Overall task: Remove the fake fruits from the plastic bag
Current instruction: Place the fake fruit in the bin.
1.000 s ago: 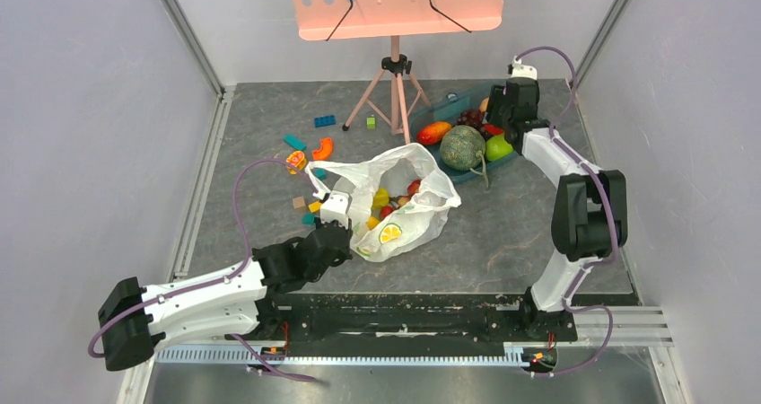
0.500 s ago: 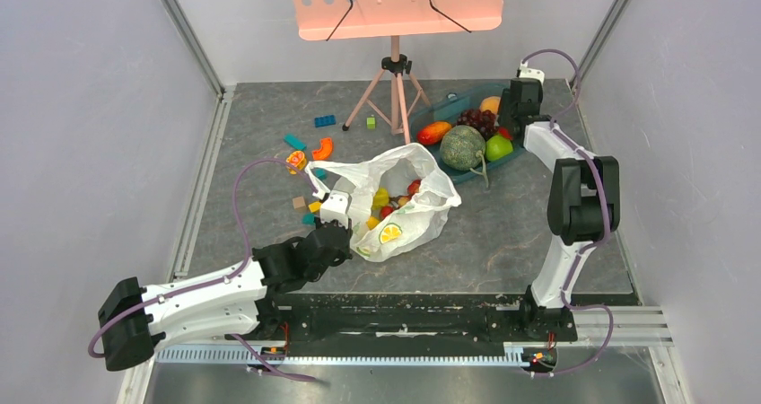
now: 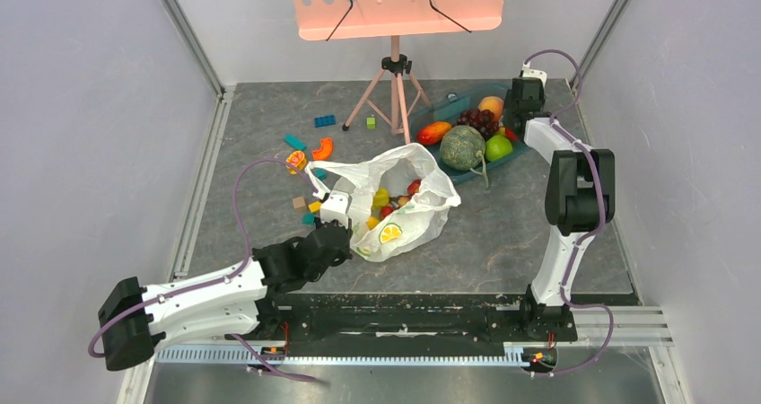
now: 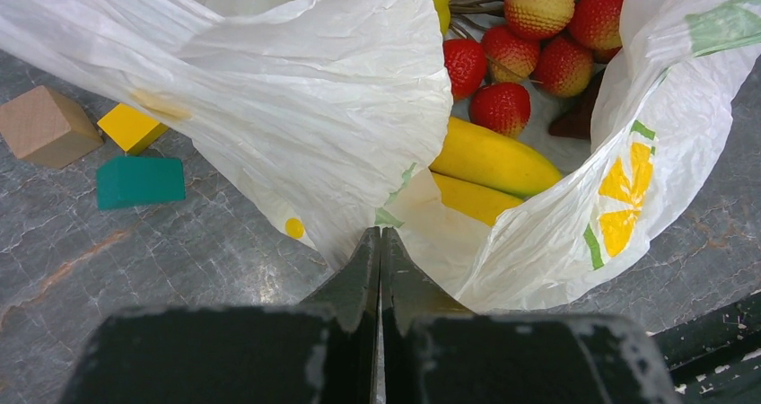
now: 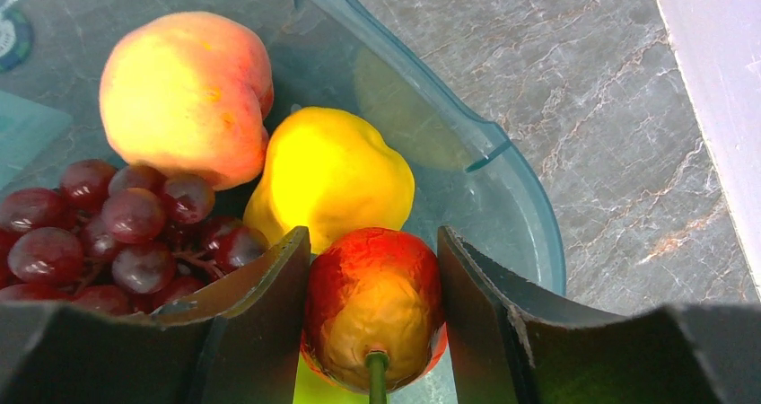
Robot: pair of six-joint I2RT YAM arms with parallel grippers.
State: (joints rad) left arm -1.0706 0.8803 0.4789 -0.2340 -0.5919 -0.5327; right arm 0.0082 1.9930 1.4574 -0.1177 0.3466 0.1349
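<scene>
At least three task fruits lay inside the plastic bag (image 4: 296,99), mid-desk: the banana bunch (image 4: 489,157), the cluster of red balls (image 4: 538,36) and another yellow fruit. These showed through the open mouth in the left wrist view, with the banana at about 6 o'clock of the cluster. The left fingers (image 4: 379,242) were pressed flat together on a fold of the bag's near rim, at roughly 7 o'clock of the banana, so they pinched film, not fruit. Loose blocks (image 4: 139,180) sat on the desk (image 3: 502,233) at 9 o'clock of the bag. The right fingers (image 5: 462,269) were well apart from the bag, over the teal tray (image 5: 529,224) at 1 o'clock of it. They were half closed around a red-and-yellow fruit (image 5: 372,305), stem toward the camera. That fruit hung just beside a yellow fruit (image 5: 332,175), with a peach (image 5: 184,94) at 11 o'clock and grapes (image 5: 126,233) at 9 o'clock. Whether it touched the tray floor could not be told. The melon (image 3: 462,146) filled the tray's 8 o'clock end. Judged step: dropping one fruit into the tray while the left side anchored the bag, so the job looked partly done, with banana, cluster and another yellow fruit left inside. The next move likely called for letting the fruit go in the free corner, lifting clear of the grapes, and swinging toward 7 o'clock to enter the bag mouth from above. The banana looked the easier first grab, and the thin film would need a firm left pinch.
</scene>
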